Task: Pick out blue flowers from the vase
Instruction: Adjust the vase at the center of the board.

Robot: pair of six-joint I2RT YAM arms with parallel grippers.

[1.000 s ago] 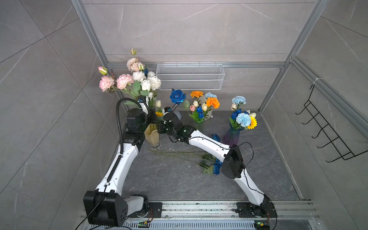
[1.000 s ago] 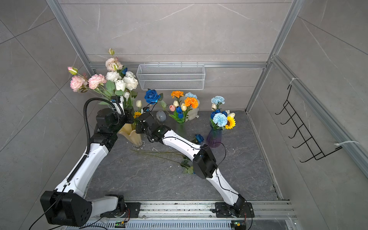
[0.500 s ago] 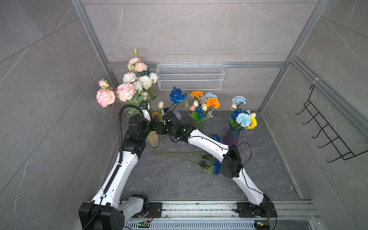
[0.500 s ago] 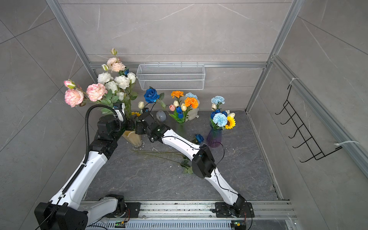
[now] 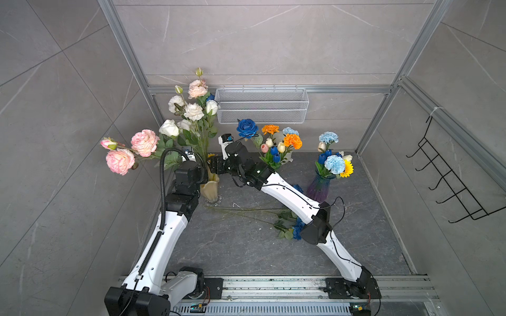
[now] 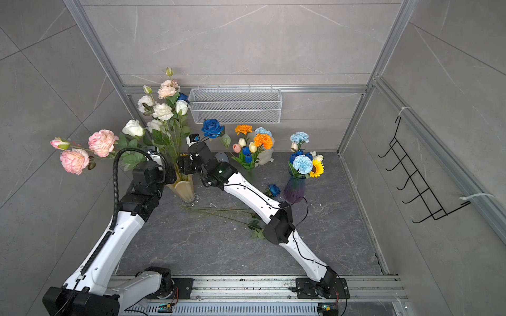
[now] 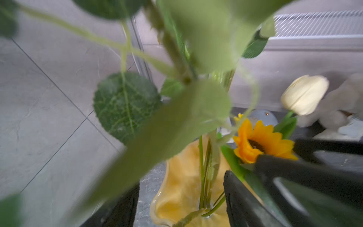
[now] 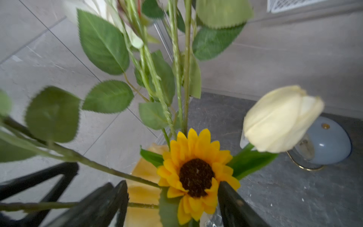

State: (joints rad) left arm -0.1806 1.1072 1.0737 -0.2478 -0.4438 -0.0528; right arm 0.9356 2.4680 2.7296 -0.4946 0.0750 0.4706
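A deep blue rose (image 5: 247, 127) stands high above the right arm's wrist, but I cannot tell where its stem ends. More blue flowers (image 5: 297, 229) lie on the dark floor (image 5: 232, 246) under that arm, with their long stems pointing toward the yellow vase (image 5: 210, 188). Small blue tulips (image 5: 274, 153) sit in the middle bunch, and pale blue carnations (image 5: 334, 163) sit in the purple vase (image 5: 319, 188).

Both arms meet at the yellow vase. The right gripper (image 8: 172, 183) has its fingers spread wide on either side of a sunflower (image 8: 196, 175), beside a white tulip (image 8: 280, 119). The left gripper (image 7: 181, 179) is spread too — its fingers are over the vase and hold nothing.
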